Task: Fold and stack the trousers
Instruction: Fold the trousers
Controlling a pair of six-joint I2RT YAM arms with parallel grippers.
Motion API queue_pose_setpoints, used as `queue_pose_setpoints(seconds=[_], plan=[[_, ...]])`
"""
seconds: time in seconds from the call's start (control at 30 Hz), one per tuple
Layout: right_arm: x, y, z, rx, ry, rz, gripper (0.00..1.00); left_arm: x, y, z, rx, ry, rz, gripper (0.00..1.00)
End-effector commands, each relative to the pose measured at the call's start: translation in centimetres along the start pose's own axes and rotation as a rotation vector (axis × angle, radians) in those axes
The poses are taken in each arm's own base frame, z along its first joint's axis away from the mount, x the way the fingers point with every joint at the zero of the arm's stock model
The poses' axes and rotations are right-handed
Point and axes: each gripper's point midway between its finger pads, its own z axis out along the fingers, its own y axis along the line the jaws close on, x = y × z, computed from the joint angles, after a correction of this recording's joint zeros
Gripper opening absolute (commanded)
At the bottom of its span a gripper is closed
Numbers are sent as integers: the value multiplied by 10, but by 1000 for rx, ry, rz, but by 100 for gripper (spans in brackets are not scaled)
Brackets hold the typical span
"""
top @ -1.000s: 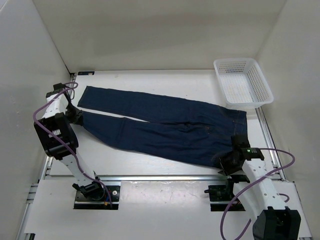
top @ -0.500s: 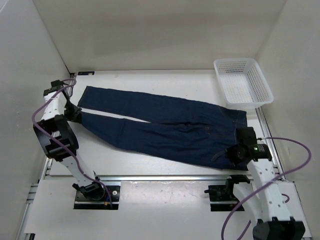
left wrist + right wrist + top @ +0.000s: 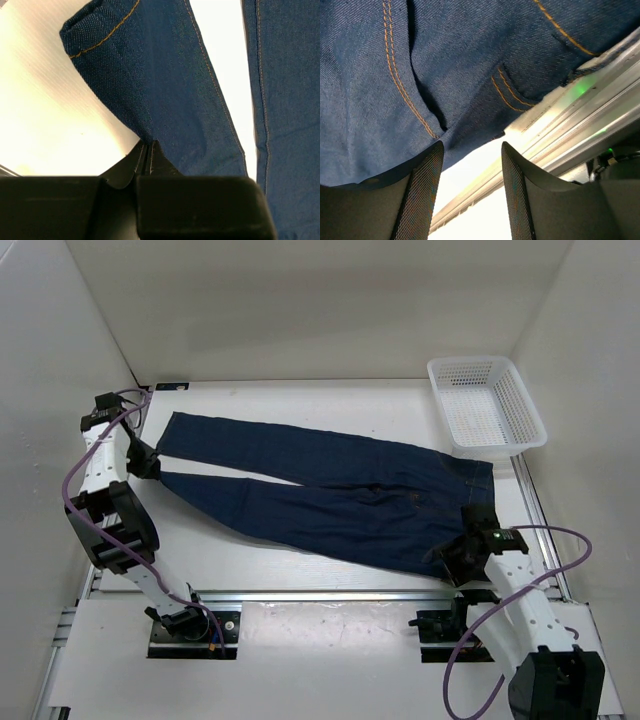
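Left tool (image 3: 149, 149) clamped on trousers (image 3: 330, 495) leg edge near hem; right tool (image 3: 471, 160) apart at waistband edge.

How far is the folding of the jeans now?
Done: the jeans lie spread flat, legs apart; no fold yet. In hand: left jaws shut on one leg's edge near the hem; right jaws open at the waistband end. Left: all folds and stacking.

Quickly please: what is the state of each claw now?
Left claw: closed, pinching the edge of a trousers leg.
Right claw: open, holding nothing, at the waist end of the trousers.
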Motion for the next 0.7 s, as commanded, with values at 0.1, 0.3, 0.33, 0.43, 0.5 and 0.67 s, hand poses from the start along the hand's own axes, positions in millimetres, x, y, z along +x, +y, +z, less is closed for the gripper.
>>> queue_pose_setpoints(seconds=[0.1,0.3,0.33,0.43,0.5,0.67], plan=[[0,7,15,9,17,25,55,-6,-2,-17,26,-46,11,10],[-12,18,19,-18,-40,35,50,-8,-3,-16,27,-48,21,10],[-14,18,21,-10,-47,35,50,-8,-3,-16,27,-48,21,10],[-14,10,28,32,-51,33,48,-8,-3,-16,27,-48,21,10],[-12,6,30,63,-45,46,40,-9,-6,-18,40,-50,20,10],[-25,10,14,77,-100,56,0,-16,-12,-32,61,-64,10,10]])
